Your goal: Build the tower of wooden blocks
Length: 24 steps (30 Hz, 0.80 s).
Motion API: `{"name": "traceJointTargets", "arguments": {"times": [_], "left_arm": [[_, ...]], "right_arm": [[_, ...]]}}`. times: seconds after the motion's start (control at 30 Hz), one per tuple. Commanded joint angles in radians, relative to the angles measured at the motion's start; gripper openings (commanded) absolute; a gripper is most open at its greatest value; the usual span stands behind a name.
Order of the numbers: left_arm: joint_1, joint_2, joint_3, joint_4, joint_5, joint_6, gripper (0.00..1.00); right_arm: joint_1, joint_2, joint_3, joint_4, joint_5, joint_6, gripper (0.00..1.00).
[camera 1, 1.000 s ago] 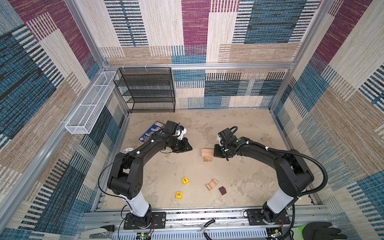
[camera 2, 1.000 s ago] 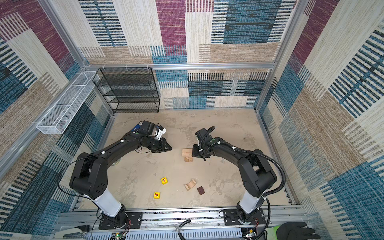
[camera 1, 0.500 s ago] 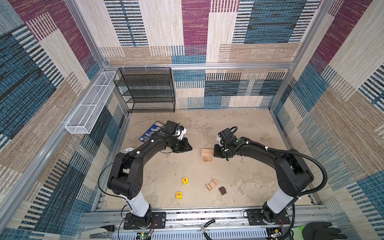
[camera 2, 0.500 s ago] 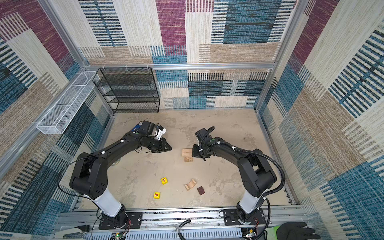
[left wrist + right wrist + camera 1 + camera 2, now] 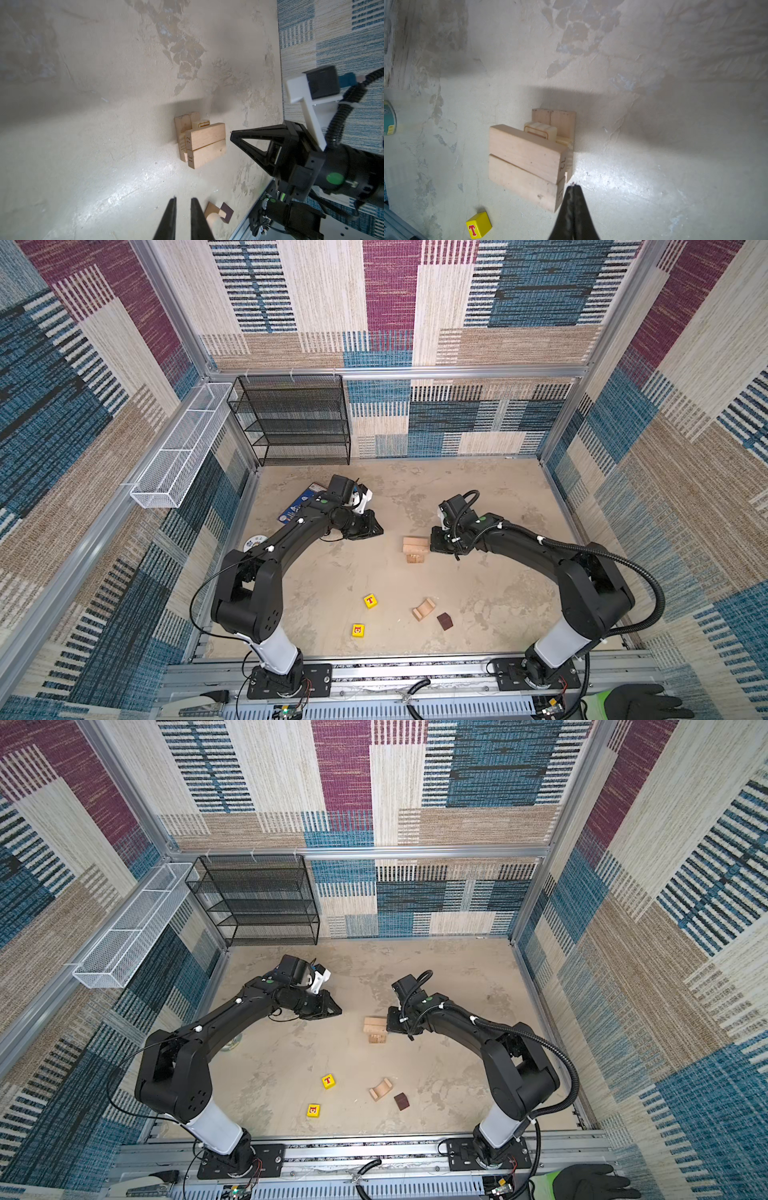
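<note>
Just beside the wood block tower point(image 5: 415, 549) on the surface point(image 5: 332, 580), the right claw point(image 5: 573, 187), tips together and empty, should, I think, rise and back away from the bars, while the left claw point(image 5: 183, 201), slightly apart and empty, hovers near the tower's other side.

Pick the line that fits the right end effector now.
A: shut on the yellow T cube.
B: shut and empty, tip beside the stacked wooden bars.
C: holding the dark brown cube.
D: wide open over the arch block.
B: the right wrist view shows the right end effector closed on nothing, tip next to the stacked wooden bars.
</note>
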Motion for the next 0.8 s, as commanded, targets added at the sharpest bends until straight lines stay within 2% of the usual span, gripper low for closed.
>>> {"name": "traceJointTargets", "arguments": {"times": [0.0, 0.13, 0.3, 0.6, 0.7, 0.77], "left_arm": [[0.001, -0.037, 0.045, -0.088, -0.114, 0.103, 0.22], [0.001, -0.081, 0.095, -0.147, -0.284, 0.176, 0.30], [0.002, -0.126, 0.114, -0.170, -0.462, 0.256, 0.34], [0.002, -0.225, 0.030, -0.119, -0.631, 0.301, 0.35], [0.002, -0.286, 0.000, -0.086, -0.651, 0.318, 0.36], [0.002, -0.341, -0.031, -0.051, -0.652, 0.333, 0.40]], "right_arm": [[0.001, -0.027, -0.012, -0.005, 0.039, -0.013, 0.08], [0.001, -0.050, -0.025, -0.013, 0.054, -0.017, 0.11], [0.001, -0.088, -0.052, -0.018, 0.053, -0.019, 0.17], [0.022, -0.201, -0.106, 0.024, 0.033, -0.046, 0.37], [0.062, -0.216, -0.087, 0.031, 0.044, -0.083, 0.45], [0.100, -0.212, -0.060, 0.030, 0.063, -0.112, 0.50]]}}
